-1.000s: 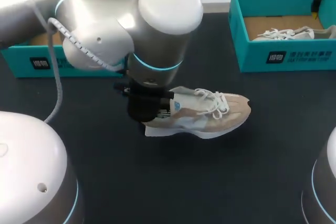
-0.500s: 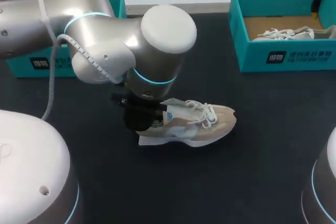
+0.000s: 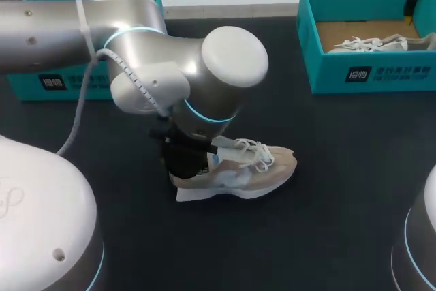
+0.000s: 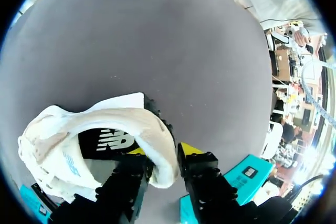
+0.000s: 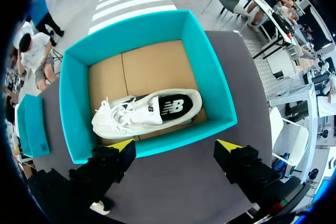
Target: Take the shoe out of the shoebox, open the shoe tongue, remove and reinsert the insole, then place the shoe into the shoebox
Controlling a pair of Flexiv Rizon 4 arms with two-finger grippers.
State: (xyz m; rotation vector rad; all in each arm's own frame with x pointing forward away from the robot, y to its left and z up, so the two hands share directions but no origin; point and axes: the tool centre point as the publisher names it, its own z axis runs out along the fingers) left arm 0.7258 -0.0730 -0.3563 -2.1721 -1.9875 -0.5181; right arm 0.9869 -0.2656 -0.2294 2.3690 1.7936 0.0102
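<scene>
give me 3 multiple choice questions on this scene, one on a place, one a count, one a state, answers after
1. Where does the white shoe lie?
A) in the teal box
B) on the bare table
C) in a gripper

2. How many shoes show in the head view?
A) one
B) two
C) four

3. The left gripper is:
A) open above the table
B) opening around the beige shoe at its heel
C) shut on a lid

Answers:
1 A, it rests on the box's cardboard floor.
2 B, the beige one in the gripper and the white one in the box.
3 B, one finger sits inside the heel and one outside.
</scene>
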